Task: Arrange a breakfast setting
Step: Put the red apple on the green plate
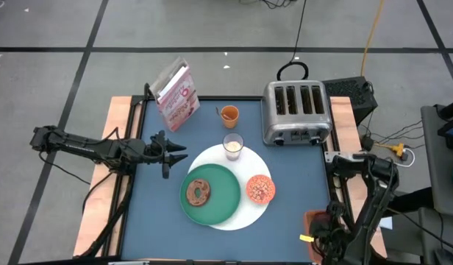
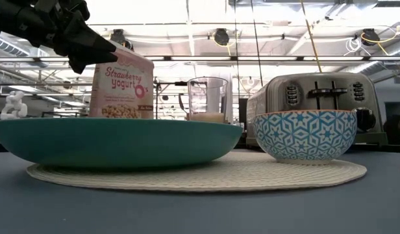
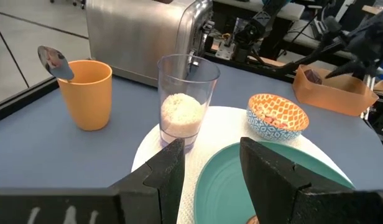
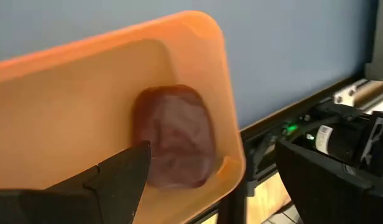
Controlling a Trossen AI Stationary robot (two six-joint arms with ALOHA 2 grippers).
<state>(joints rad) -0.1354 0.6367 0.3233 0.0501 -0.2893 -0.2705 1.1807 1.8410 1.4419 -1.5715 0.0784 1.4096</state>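
A brown bagel [image 1: 198, 193] lies on the green round plate [image 1: 225, 184], which rests on the larger white disc [image 1: 248, 213]. The small orange bowl [image 1: 260, 188] and the milk glass [image 1: 233, 145] also stand on the disc. The orange cup [image 1: 229, 113] holds the metal spoon [image 3: 53, 59]. The pink cereal box [image 1: 175, 94] stands at the far left. My left gripper [image 1: 175, 151] is open and empty, level, left of the glass [image 3: 186, 99]. My right gripper [image 4: 213, 149] is open over the dark-red fruit [image 4: 176, 137], which lies in an orange tray [image 4: 86, 93]. My right gripper has one finger [image 4: 120, 177] over the dark-red fruit's near side and the other finger beyond the tray's rim. I cannot tell whether that finger touches the fruit. The fruit lies on the tray's floor.
A metal toaster [image 1: 296, 110] stands at the far right of the blue table. The orange tray [image 1: 315, 219] sits at the near right corner. Bare table lies near left of the plate and between the cereal box and the cup.
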